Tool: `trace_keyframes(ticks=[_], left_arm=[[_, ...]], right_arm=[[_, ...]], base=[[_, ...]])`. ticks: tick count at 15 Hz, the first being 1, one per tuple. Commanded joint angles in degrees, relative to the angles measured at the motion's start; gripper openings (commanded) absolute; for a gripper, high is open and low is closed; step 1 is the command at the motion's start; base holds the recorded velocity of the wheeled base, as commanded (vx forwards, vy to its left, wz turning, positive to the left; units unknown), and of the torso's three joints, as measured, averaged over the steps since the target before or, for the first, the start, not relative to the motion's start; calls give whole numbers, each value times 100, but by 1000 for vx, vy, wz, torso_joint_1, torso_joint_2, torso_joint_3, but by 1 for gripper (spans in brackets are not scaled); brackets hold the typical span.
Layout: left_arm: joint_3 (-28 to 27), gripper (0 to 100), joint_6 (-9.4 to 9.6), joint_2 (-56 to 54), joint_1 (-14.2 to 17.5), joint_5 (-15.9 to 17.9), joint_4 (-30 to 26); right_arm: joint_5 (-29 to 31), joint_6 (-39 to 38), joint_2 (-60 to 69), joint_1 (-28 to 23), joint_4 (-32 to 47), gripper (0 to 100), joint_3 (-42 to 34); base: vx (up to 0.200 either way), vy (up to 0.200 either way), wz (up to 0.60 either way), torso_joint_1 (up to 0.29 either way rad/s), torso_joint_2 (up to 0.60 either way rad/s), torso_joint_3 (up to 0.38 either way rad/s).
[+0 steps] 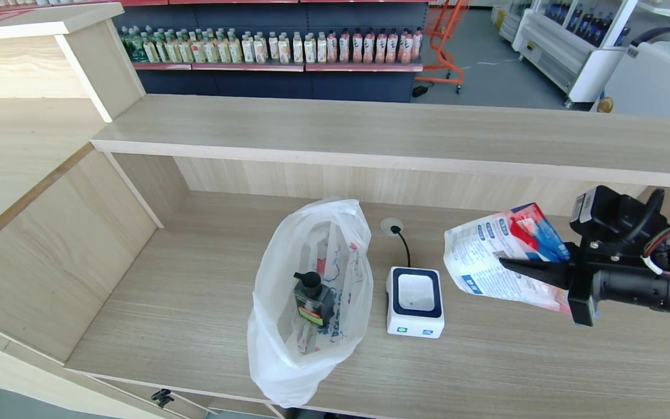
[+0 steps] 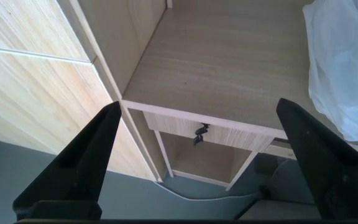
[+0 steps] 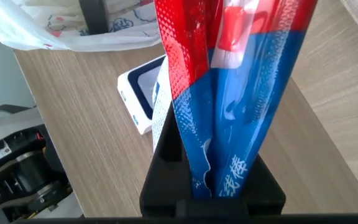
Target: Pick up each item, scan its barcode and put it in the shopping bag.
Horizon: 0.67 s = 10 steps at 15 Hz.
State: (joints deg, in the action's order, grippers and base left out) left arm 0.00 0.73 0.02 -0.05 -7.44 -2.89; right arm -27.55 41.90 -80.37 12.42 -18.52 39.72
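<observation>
My right gripper (image 1: 535, 269) is shut on a red, white and blue pouch (image 1: 501, 256), holding it in the air just right of the white barcode scanner (image 1: 415, 301). Up close, the pouch (image 3: 235, 93) fills the space between my right gripper's (image 3: 211, 180) black fingers, with the scanner (image 3: 140, 99) below it. A translucent white shopping bag (image 1: 306, 291) stands open left of the scanner, and a dark pump bottle (image 1: 313, 299) sits inside it. My left gripper (image 2: 201, 162) hangs open and empty off the counter's front left edge; the bag (image 2: 347, 62) lies off to one side.
The scanner's black cable (image 1: 403, 244) runs back to a grommet (image 1: 392, 226) in the wooden counter (image 1: 184, 302). A raised ledge (image 1: 370, 131) borders the back and a wooden side wall (image 1: 56, 256) the left. A cabinet latch (image 2: 199, 132) sits under the counter's front edge.
</observation>
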Motion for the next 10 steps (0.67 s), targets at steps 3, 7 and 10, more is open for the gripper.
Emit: trace_keyframes(ticks=[3, 7, 10], left_arm=[[0, 100, -3, -2, 5, -3, -1], [0, 100, -3, -2, 5, -3, -1], [0, 100, -3, -2, 5, -3, -1]], right_arm=[[-391, 64, -506, 23, -91, 0, 62], [-875, 881, -1095, -3, -196, 0, 229], [-1086, 1751, -1508, -21, -302, 0, 256]], base=[[0, 0, 0, 0, 0, 0], [0, 0, 0, 0, 0, 0], [0, 0, 0, 0, 0, 0]])
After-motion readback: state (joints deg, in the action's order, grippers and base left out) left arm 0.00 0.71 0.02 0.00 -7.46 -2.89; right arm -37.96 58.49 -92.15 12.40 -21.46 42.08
